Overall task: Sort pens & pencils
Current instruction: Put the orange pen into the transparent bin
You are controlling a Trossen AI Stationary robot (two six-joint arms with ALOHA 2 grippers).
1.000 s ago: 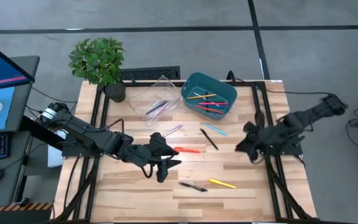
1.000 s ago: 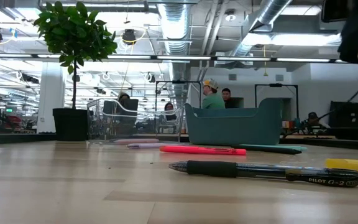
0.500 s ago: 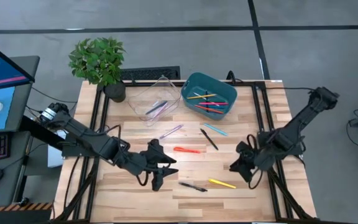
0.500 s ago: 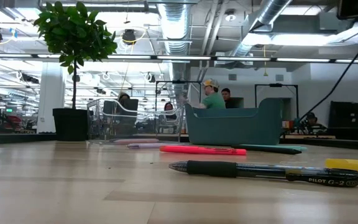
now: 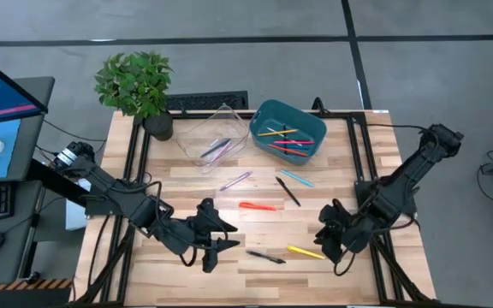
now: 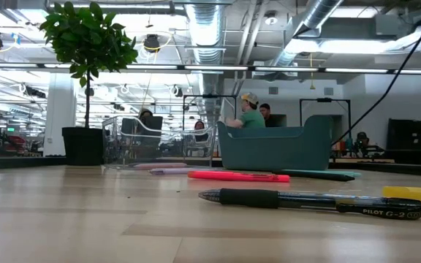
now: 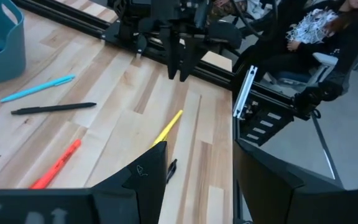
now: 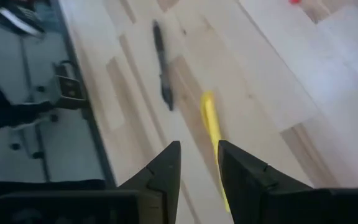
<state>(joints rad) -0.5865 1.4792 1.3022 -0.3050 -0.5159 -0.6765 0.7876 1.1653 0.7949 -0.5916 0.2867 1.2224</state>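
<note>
Loose pens lie flat on the wooden table: a yellow one (image 5: 306,252), a black one (image 5: 265,256), a red-orange one (image 5: 258,206), another black one (image 5: 288,192), a teal one (image 5: 297,178) and a pale purple one (image 5: 236,180). More lie in the teal bin (image 5: 287,130) and the clear bin (image 5: 212,137). My left gripper (image 5: 227,236) is open, just left of the near black pen (image 7: 171,169). My right gripper (image 8: 199,149) hovers open by a narrow gap over the right end of the yellow pen (image 8: 211,121), touching nothing.
A potted plant (image 5: 139,85) stands at the far left corner, beside the clear bin. Black rails (image 5: 368,162) and cables run along the table's left and right sides. People sit in the room beyond the far edge (image 6: 251,113). Bare wood shows along the near edge.
My left gripper has moved toward the near edge and slightly left, ending beside the near black pen. My right gripper has swung from the table's right side toward the near edge and leftward, toward the yellow pen. No pen has moved.
</note>
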